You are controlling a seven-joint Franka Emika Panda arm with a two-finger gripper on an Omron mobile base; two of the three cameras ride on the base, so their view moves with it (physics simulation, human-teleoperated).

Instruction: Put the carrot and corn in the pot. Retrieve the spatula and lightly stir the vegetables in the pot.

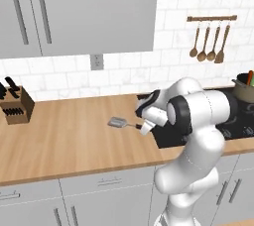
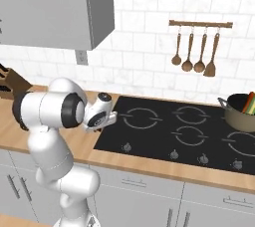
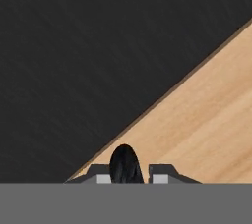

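Grey slotted metal blade of your black-handled spatula lies flat on the woodgrain bench; your claw is pinched narrow on its rounded handle end, where the glossy black hob starts. Arm hides the grip only in the right base view.

Kitchen: hob, wood counter, cabinets, hung utensils.

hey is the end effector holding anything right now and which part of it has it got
The end effector is shut on the spatula, gripping the end of its thin black handle; the grey blade rests on the counter.
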